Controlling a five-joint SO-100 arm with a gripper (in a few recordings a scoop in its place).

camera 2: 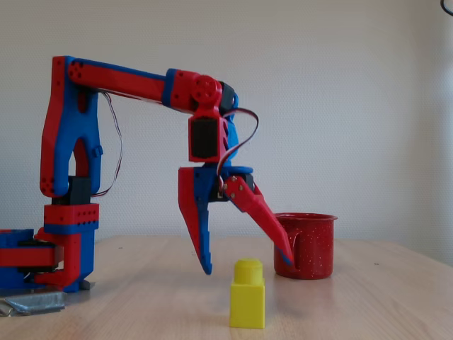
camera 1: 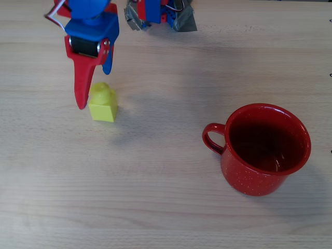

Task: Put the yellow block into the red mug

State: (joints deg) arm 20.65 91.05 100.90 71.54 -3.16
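Over on the left side of the overhead view, my red-and-blue two-finger gripper (camera 1: 89, 89) hangs with its jaws spread wide, holding nothing. The small bright yellow plastic brick with one round stud (camera 1: 102, 105) sits upright on the pale wooden table (camera 1: 155, 197), just beside the red finger's tip; I can't tell whether they touch. The blue finger is mostly hidden under the gripper body from above. From the fixed view the gripper (camera 2: 244, 265) has both tips off the table, with the brick (camera 2: 247, 294) low in the centre of the frame. The big red speckled enamel mug (camera 1: 265, 150) stands well apart at lower right, handle pointing left. Its left part is blocked by my red finger in the fixed view (camera 2: 311, 244).
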